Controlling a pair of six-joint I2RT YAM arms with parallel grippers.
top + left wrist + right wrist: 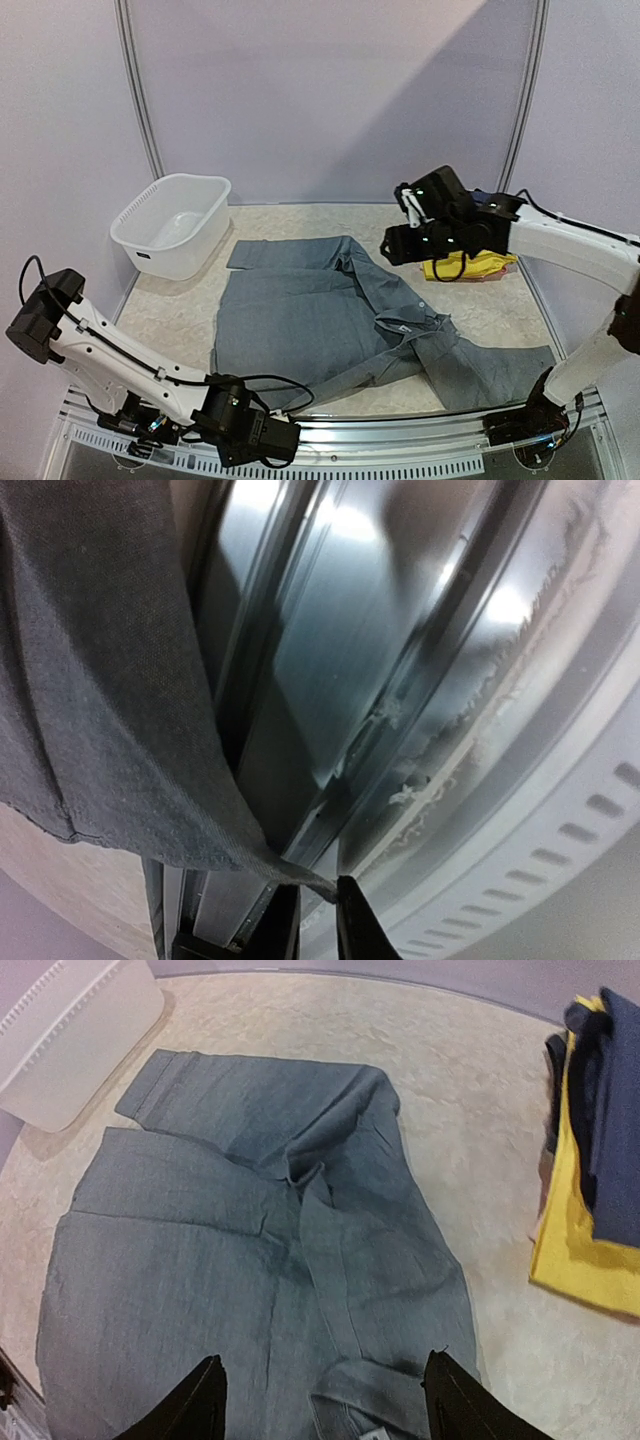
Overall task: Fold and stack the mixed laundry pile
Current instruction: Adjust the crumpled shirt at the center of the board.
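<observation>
A large grey shirt lies spread across the table's middle, one sleeve reaching the front right. My left gripper (285, 435) sits low at the table's front edge. In the left wrist view its jaws (318, 890) stand narrowly open, and a corner of the grey shirt (90, 680) ends against the right finger without being clamped. My right gripper (398, 240) hovers above the shirt's far right part, wide open and empty (325, 1385), over the grey cloth (230, 1260). Yellow clothes (580, 1230) with a navy garment (615, 1110) on top lie at the right.
A white plastic basin (150, 250) stands at the back left, also seen in the right wrist view (70, 1050). The yellow clothes (480, 265) lie under the right arm. A metal rail (330, 630) runs along the front edge beside the left gripper.
</observation>
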